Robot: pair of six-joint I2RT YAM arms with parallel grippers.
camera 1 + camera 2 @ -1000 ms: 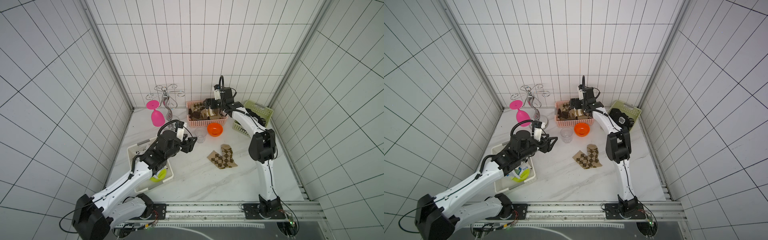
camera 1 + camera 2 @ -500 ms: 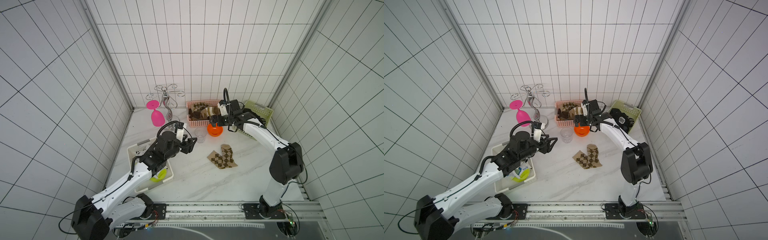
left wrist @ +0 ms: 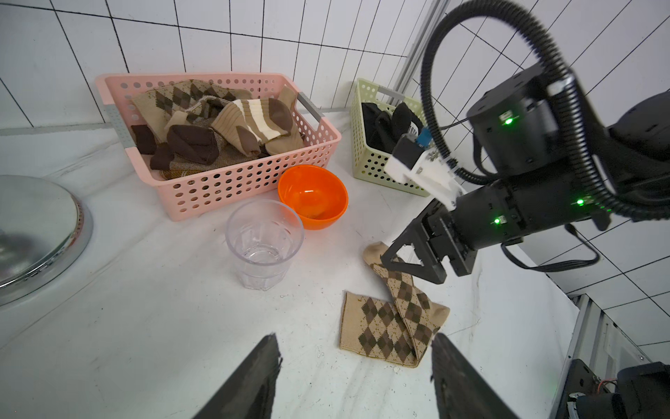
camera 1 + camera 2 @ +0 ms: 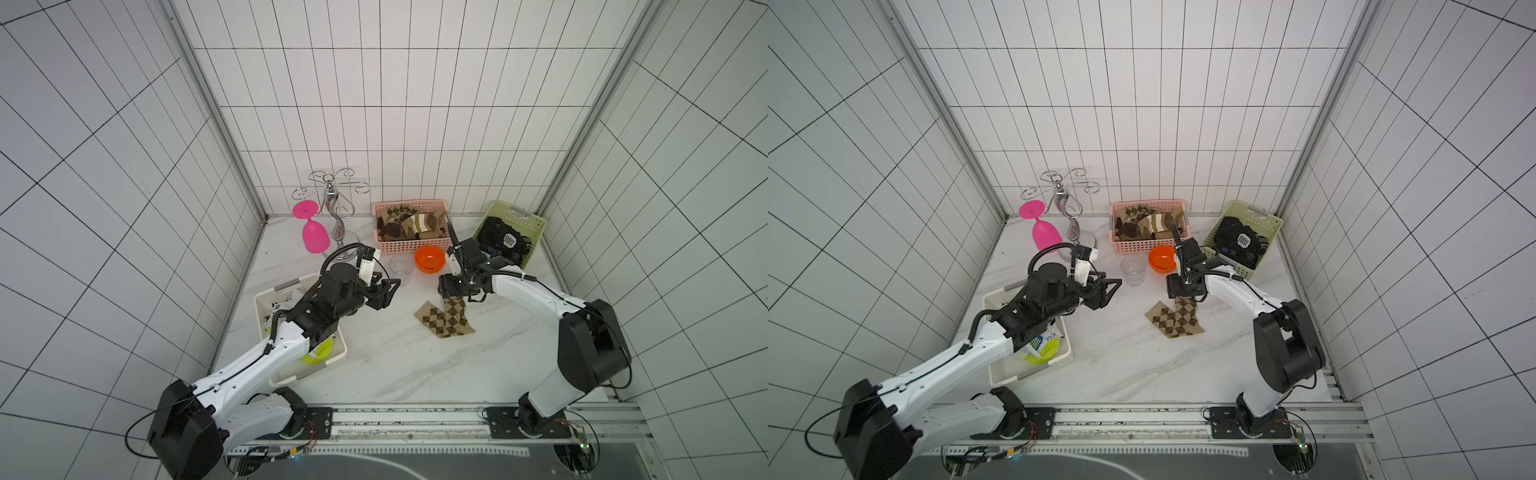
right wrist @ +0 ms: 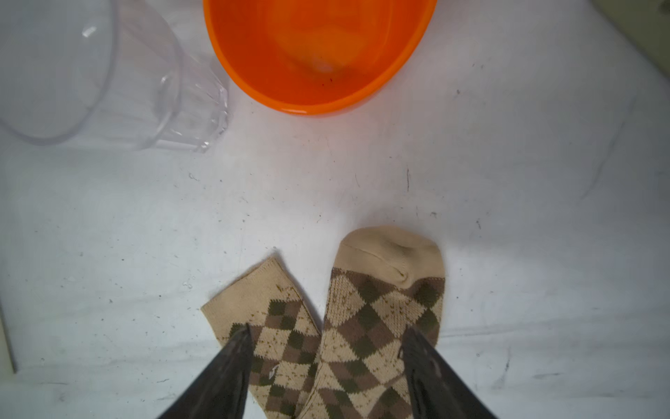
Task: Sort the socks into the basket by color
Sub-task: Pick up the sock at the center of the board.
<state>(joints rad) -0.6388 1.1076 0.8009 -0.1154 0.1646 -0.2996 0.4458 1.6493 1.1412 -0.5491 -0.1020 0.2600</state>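
Tan-and-brown argyle sock [image 3: 391,326], orange bowl [image 3: 313,197], pink basket [image 3: 235,185], pale-green basket [image 3: 377,165].

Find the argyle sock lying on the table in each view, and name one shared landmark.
Top view: argyle sock mid-table, before the pink basket.
Top view: sock, same mid-table spot.
Left wrist: sock flat, near the clear cup.
Right wrist: sock under the open right pincer.
Shared landmark: orange bowl, close by in all four.

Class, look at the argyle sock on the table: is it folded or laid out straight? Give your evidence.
Folded. The sock bends into a V, its cuff and toe ends side by side.
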